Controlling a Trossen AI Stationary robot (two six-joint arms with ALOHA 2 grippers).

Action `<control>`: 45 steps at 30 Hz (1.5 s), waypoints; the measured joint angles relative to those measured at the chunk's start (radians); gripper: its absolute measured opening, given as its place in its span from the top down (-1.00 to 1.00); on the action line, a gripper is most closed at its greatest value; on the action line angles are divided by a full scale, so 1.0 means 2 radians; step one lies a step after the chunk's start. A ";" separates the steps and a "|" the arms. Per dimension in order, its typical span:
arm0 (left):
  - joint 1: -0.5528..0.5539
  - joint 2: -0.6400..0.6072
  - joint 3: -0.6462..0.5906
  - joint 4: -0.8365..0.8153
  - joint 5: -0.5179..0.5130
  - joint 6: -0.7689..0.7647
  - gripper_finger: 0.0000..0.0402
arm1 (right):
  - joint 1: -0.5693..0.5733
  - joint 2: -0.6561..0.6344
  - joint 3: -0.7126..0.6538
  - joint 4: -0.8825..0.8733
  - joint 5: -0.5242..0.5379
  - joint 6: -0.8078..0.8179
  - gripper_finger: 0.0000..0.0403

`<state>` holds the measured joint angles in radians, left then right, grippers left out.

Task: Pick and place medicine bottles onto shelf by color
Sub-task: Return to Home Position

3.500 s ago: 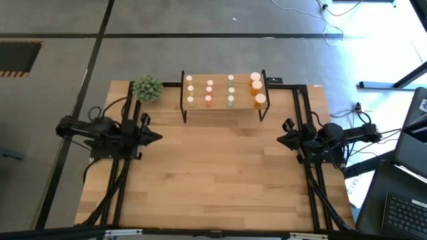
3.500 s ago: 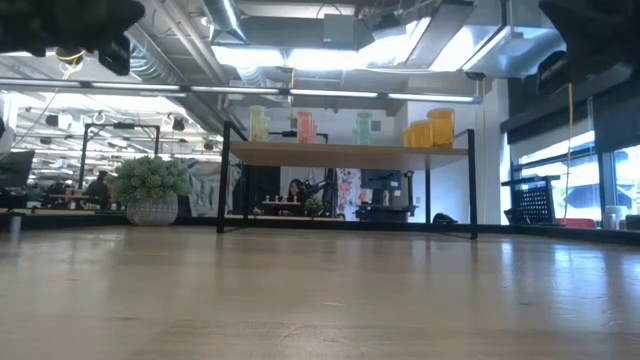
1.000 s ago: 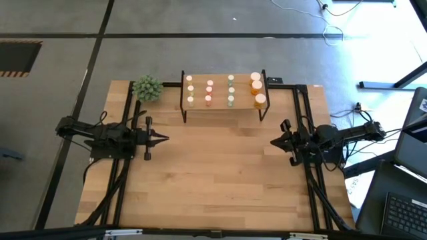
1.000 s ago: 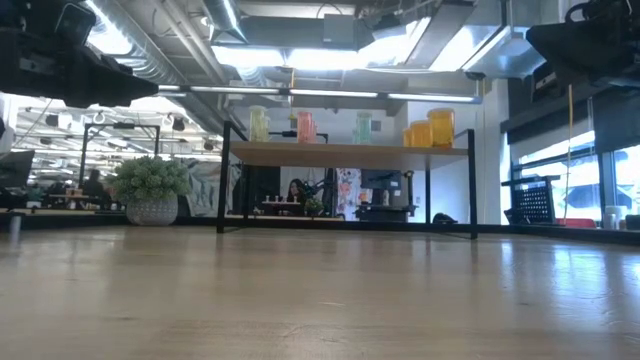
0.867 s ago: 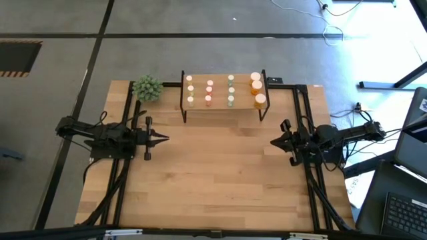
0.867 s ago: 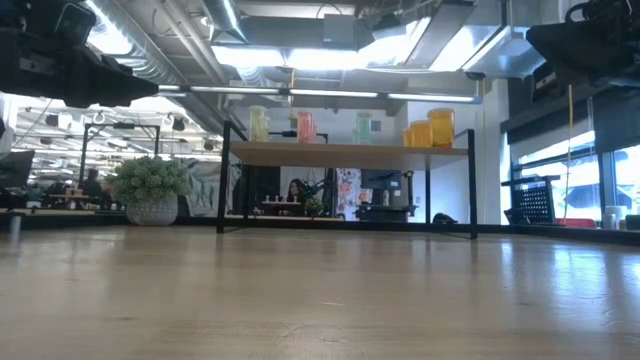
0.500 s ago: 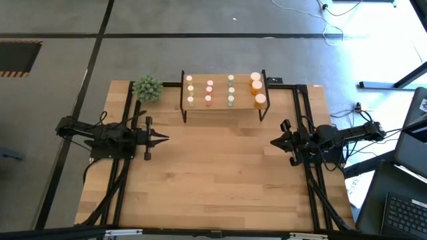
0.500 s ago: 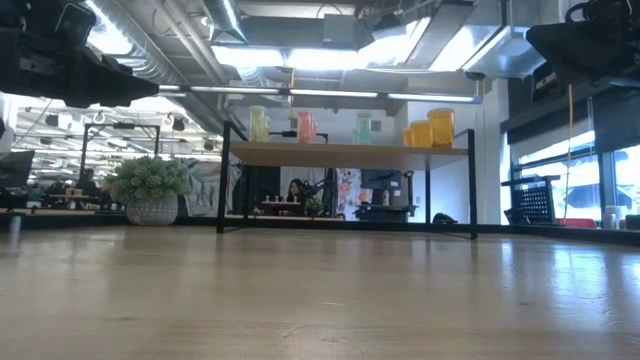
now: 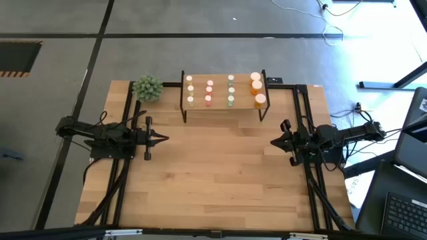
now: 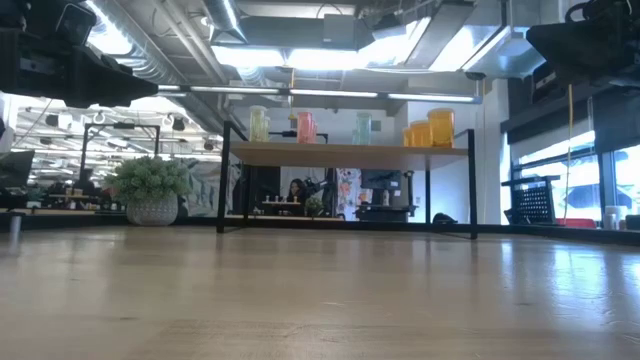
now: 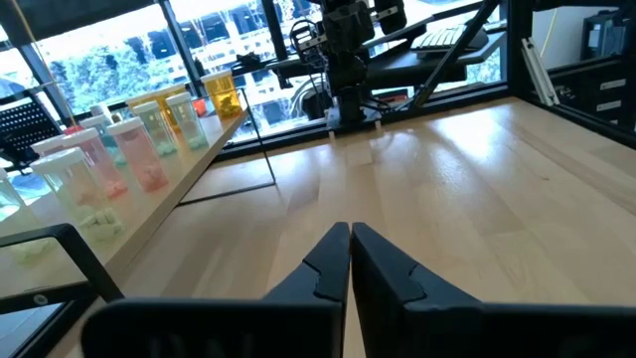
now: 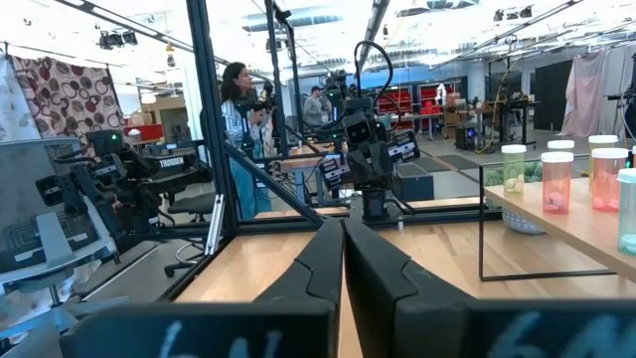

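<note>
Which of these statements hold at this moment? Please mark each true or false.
1. All the medicine bottles in view stand on the shelf; none is on the tabletop. True.
2. The left gripper and the right gripper are both shut. True.
3. The left gripper holds an orange bottle. False: it is empty above the tabletop, and the orange bottles stand on the shelf.
4. The orange bottles stand at the shelf end beside the plant. False: the plant sits by the opposite end, next to the yellowish bottles.

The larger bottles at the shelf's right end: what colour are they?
The larger bottles are orange; the low view shows it best.
</note>
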<state>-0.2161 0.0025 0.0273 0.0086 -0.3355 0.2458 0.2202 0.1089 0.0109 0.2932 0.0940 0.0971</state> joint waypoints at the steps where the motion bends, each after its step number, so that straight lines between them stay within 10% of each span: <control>1: 0.000 0.000 0.000 0.000 0.000 0.000 0.97 | 0.000 0.000 0.000 0.000 0.000 0.000 0.91; 45: 0.000 0.000 0.000 0.000 0.000 0.000 0.94 | 0.000 0.000 0.000 0.000 0.000 0.000 0.91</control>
<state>-0.2161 0.0025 0.0273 0.0082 -0.3359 0.2459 0.2201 0.1089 0.0113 0.2932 0.0942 0.0971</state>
